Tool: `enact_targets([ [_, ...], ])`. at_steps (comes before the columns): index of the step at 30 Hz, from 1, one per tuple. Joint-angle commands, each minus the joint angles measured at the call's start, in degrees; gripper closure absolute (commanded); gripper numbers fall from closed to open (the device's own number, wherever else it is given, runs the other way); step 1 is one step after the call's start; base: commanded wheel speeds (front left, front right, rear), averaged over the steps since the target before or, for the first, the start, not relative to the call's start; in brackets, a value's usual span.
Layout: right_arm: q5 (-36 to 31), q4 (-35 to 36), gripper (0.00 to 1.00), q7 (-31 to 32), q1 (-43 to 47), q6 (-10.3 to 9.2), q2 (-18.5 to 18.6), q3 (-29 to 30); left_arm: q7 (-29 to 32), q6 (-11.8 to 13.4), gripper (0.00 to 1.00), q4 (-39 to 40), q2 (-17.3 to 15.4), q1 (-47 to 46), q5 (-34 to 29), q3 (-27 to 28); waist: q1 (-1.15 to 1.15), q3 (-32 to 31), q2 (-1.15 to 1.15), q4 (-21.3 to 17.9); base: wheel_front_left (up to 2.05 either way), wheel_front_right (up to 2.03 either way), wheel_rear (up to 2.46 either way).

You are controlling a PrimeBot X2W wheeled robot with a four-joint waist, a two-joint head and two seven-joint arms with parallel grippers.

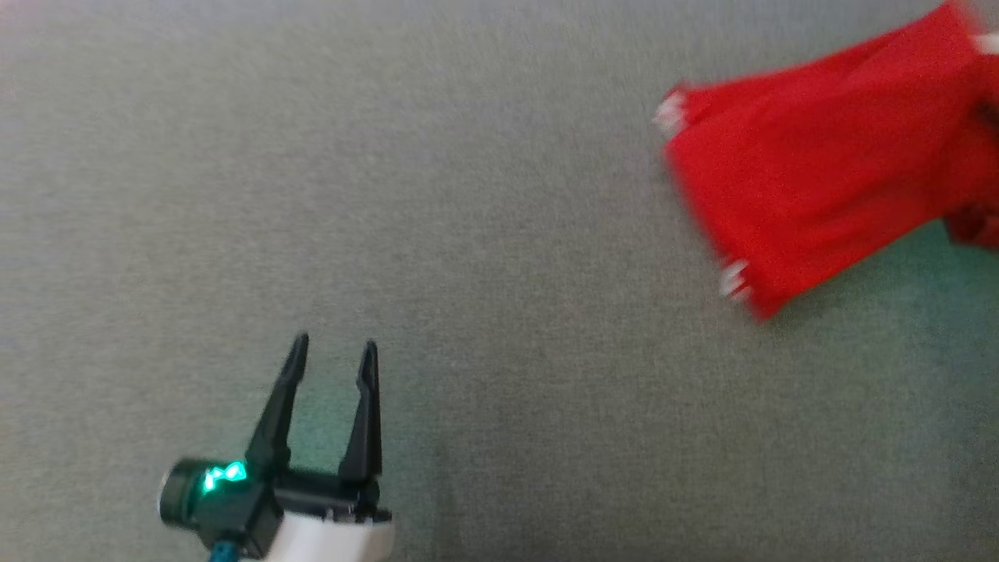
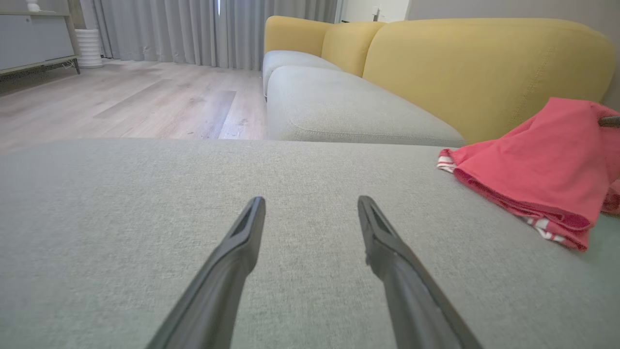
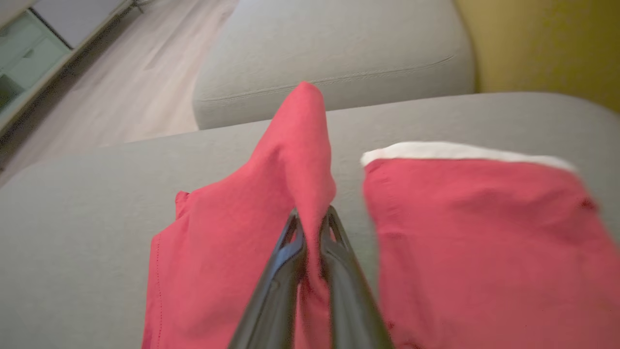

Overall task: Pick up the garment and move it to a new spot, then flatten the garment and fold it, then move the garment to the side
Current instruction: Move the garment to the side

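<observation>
Grey woven cloth covers the wide cushion (image 1: 406,203) in front of me, with a fine, slightly rough weave and a soft rounded edge; behind it I see a sofa with a yellow back (image 2: 484,68) and a pale wooden floor (image 2: 145,102). The garment (image 1: 804,179) is at the far right of the cushion, partly lying on it and partly lifted. My right claw (image 3: 312,215) is closed tight on a fold of it, and the cloth rises from between the fingers into a soft peak. My left claw (image 1: 335,351) is fully open, holds nothing, and is low over the bare cushion, well apart from the garment. I judge that I am in the folding step. Finishing the fold and putting aside are left to do, because the garment is flattened but only partly folded. It is red, thin and limp, probably a light jersey, with white trim at some edges; in the left wrist view one hem looks striped red and white. The head view is blurred, so I cannot tell its exact shape.
</observation>
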State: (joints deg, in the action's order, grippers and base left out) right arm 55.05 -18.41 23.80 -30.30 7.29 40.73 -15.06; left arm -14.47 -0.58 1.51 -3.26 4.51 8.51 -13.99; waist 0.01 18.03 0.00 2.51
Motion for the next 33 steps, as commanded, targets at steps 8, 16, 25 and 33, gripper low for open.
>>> enact_targets([
  [8,-6.78,3.52,1.0,5.23,-1.34,0.2,9.84,13.99,-0.52,0.32,0.0,6.5,0.38,-5.82,-1.33,1.9,-0.01,6.63,0.0,-2.11,0.0,0.0,0.0],
  [16,-15.85,6.68,0.0,9.42,2.55,0.2,6.34,23.67,-0.52,0.14,0.0,5.43,0.38,-6.48,-1.64,1.8,-0.01,5.67,0.0,-2.23,0.0,0.0,0.0],
  [25,-19.66,13.15,0.0,8.13,9.74,0.2,-5.37,21.3,-0.52,-0.68,0.0,4.0,0.38,-4.55,-1.99,2.17,-0.01,0.41,0.0,-2.11,0.0,0.0,0.0],
  [33,-21.29,13.73,0.0,-4.36,18.76,0.2,-16.36,7.35,-0.52,0.01,0.0,1.57,0.38,-0.6,-1.59,3.47,-0.01,-6.66,0.0,-1.89,0.0,0.0,0.0],
])
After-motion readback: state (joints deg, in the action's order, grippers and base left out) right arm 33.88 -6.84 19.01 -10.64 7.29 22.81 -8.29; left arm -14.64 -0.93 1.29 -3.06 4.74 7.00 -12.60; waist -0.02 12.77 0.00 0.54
